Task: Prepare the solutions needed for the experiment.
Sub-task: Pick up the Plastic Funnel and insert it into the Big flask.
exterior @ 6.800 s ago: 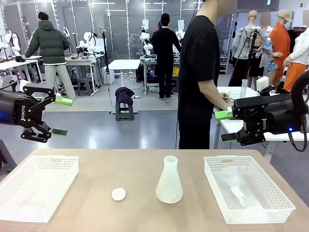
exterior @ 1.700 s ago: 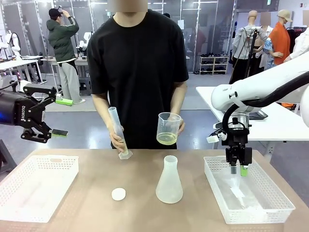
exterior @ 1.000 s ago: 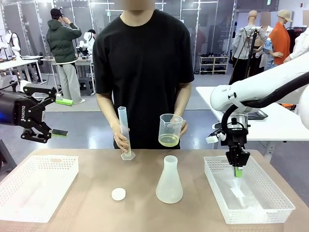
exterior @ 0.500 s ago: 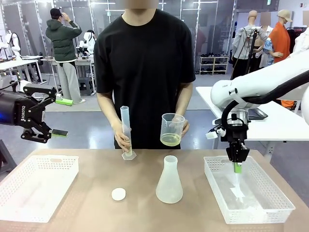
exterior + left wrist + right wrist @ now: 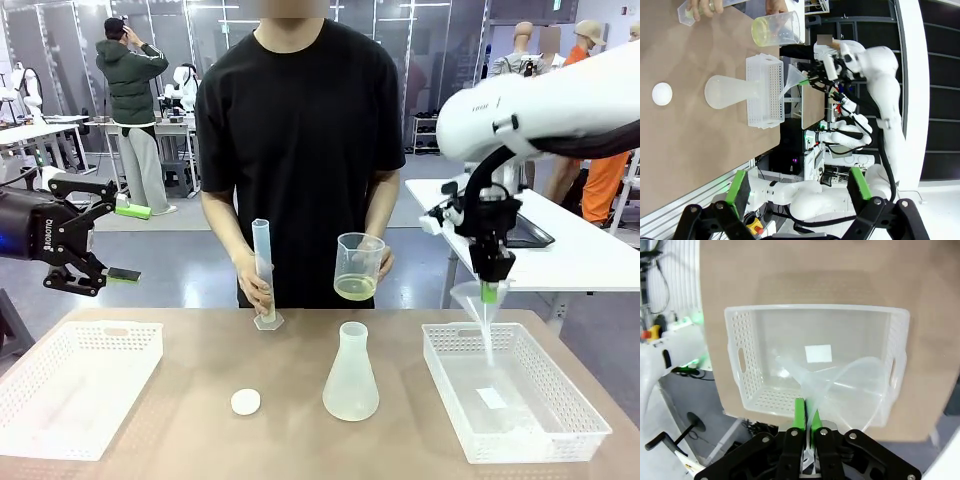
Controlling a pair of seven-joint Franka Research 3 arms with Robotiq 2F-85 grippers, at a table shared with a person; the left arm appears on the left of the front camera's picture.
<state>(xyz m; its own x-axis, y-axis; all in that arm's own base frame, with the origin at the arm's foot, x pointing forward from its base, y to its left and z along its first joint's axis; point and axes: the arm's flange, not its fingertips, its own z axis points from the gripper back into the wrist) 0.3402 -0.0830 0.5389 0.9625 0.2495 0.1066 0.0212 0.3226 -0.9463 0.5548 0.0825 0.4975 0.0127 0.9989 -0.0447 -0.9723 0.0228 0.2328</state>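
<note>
From the front, a person in a black T-shirt stands at the far side of the table [image 5: 200, 360]. The hand [image 5: 252, 287] on the left steadies an upright graduated cylinder [image 5: 262, 262] whose base rests on the far part of the tabletop. The hand [image 5: 381, 264] on the right holds a clear beaker [image 5: 358, 262] in the air, above and just behind the conical flask [image 5: 351, 375] that stands mid-table. The solution [image 5: 354, 290], a shallow pale yellow-green layer, sits in the bottom of that beaker. A small white cap [image 5: 245, 402] lies left of the flask, well apart from it. The left gripper [image 5: 128, 241] hovers above the far left corner, its claw spread wide and holding nothing, over the far end of the left basket [image 5: 60, 345]. The right gripper [image 5: 488, 291] points straight down above the right basket [image 5: 440, 365], its claw pinching the rim of a translucent funnel [image 5: 472, 297], whose stem hangs toward the basket floor without touching it.

In the left wrist view, rolled sideways, the left gripper [image 5: 798, 185] shows both green pads far apart. Beyond them are the flask [image 5: 730, 91], the cap [image 5: 662, 93], the beaker [image 5: 777, 27] with the solution [image 5: 758, 34], and the funnel [image 5: 794, 79] beside the right basket [image 5: 765, 100].

In the right wrist view, the right gripper [image 5: 806, 412] is pressed on the funnel [image 5: 860, 385] wall, with the right basket [image 5: 742, 357] directly below and a white slip [image 5: 818, 353] lying on its floor.
</note>
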